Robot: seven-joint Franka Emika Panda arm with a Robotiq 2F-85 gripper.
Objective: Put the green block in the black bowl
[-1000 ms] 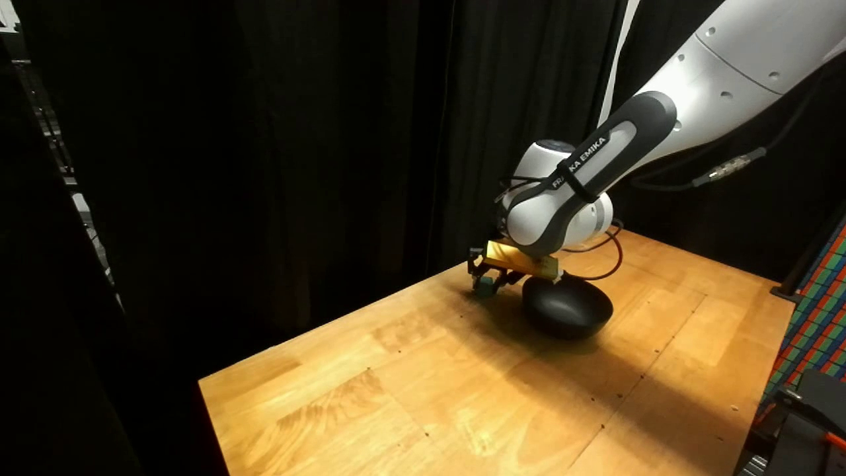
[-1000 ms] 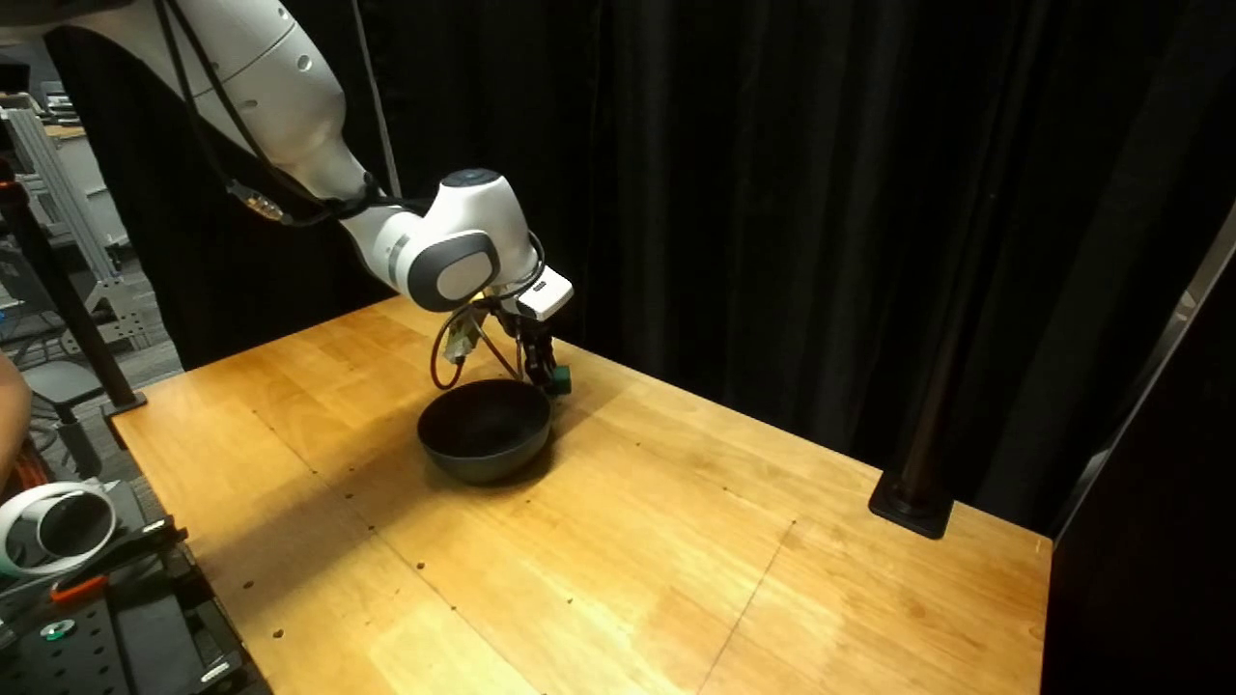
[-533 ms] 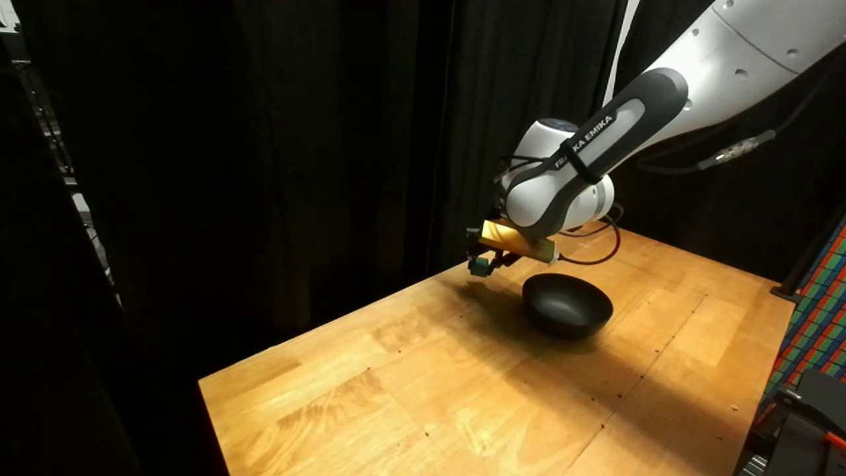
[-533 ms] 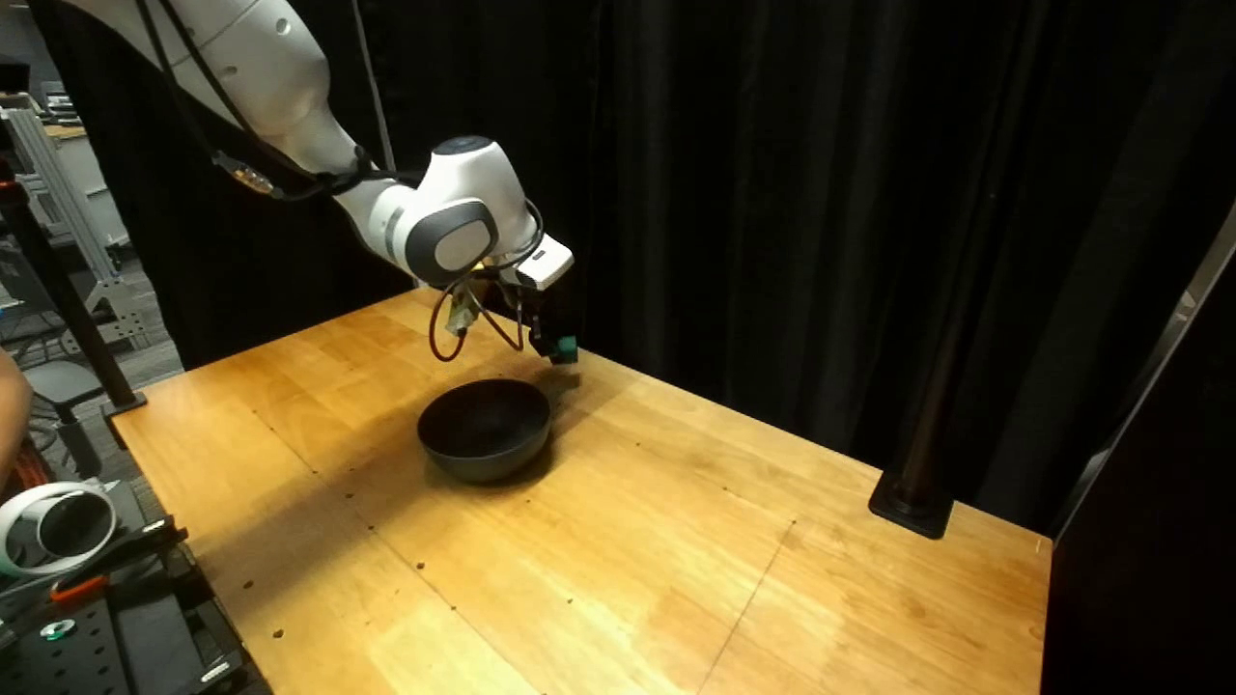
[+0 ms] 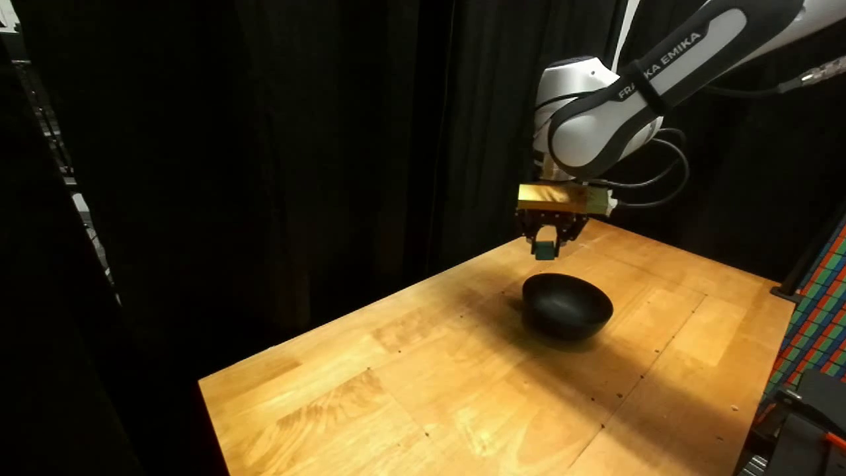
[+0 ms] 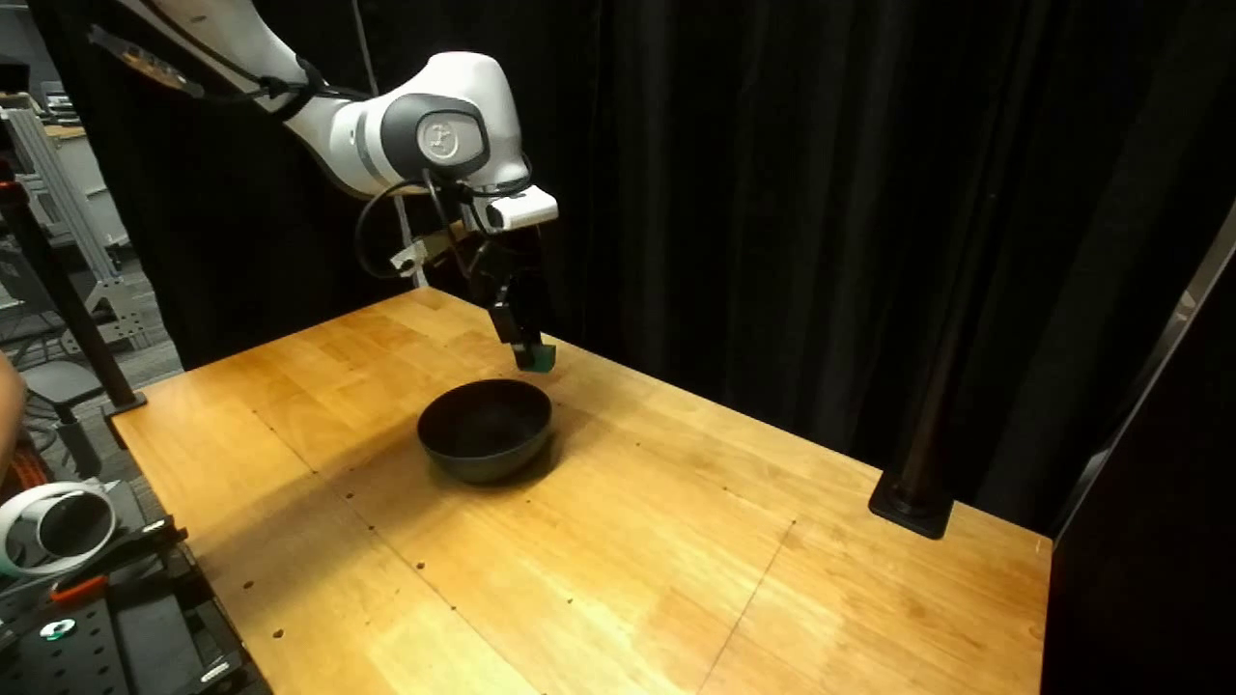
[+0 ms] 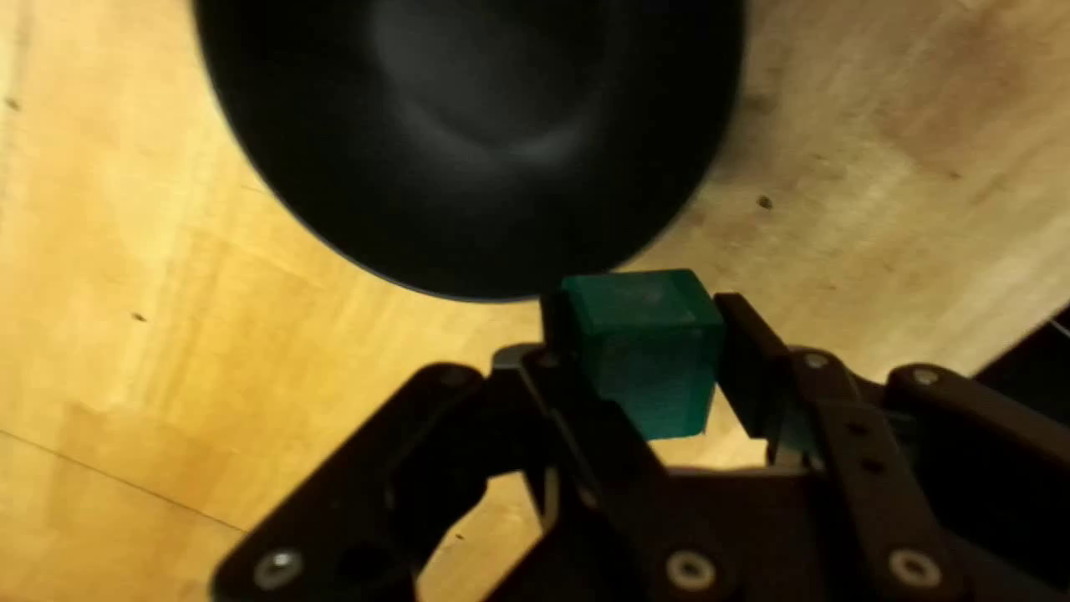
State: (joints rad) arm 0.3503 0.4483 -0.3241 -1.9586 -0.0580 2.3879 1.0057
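- Swung rightward in an exterior view since half a second ago: the arm (image 5: pixel 590 135), the gripper (image 5: pixel 545 248) and the green block (image 5: pixel 544 252) with it. The gripper has also turned, and now shows its broad front there. The black bowl (image 5: pixel 567 307) stands where it stood.
- In an exterior view, over the wooden table (image 5: pixel 423 396), the gripper is clamped on the block from both sides and holds it in the air, apart from the bowl. Lettering on the arm reads "FRA", then, past a black strap (image 5: pixel 651 87), "KA EMIKA". Only here does a grid of red, green and blue (image 5: pixel 816 311) show, at the right edge.
- In an exterior view a white camera (image 6: pixel 521 208) is seen above the gripper, with the block at the gripper's tip, raised off the table. A pale round emblem (image 6: pixel 441 138) marks the arm's joint; any letters on it are too small to read. A black post base (image 6: pixel 911 504) stands near the table's edge.
- Wrist view: the fingers (image 7: pixel 752 359) press on opposite faces of the block. The bowl's inside shows, cut off by the upper edge. The rim passes behind a corner of the block; whether the block is over it, I cannot tell from this angle.
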